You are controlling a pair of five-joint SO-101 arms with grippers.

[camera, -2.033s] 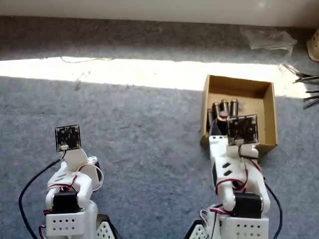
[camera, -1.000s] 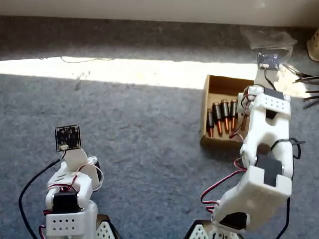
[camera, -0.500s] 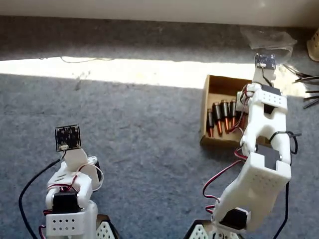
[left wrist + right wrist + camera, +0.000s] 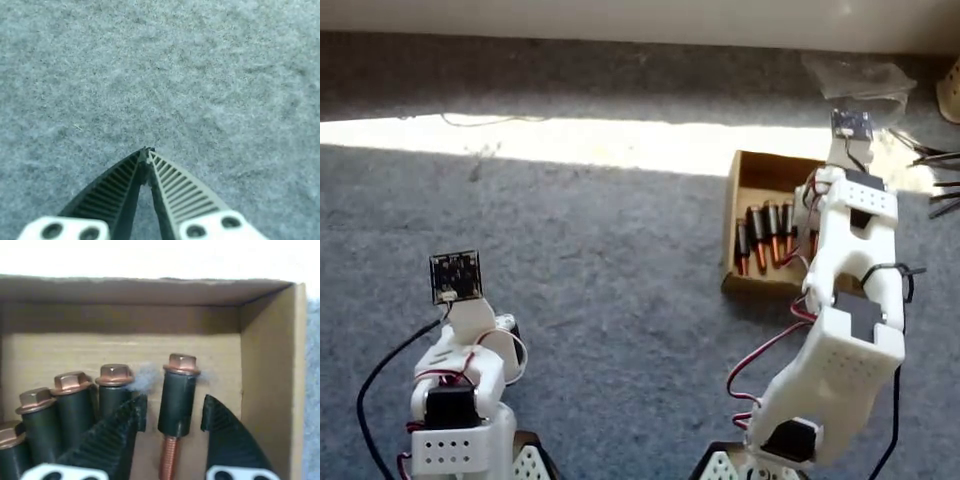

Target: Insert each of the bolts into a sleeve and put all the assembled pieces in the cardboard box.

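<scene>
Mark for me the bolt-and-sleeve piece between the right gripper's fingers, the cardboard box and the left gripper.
Assembled piece (image 4: 178, 392): right wrist view, middle of its black sleeve.
Cardboard box (image 4: 270, 370): right wrist view, inner face of a side wall.
Left gripper (image 4: 148, 151): left wrist view, where its closed fingertips meet.

Sleeved copper bolts (image 4: 178, 392) lying in cardboard box (image 4: 265, 365)

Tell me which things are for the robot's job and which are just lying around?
For the job: brown cardboard box, copper bolts in black sleeves inside it, open right claw straddling one.
Just lying about: clear plastic bag, thin dark tools nearby.
</scene>
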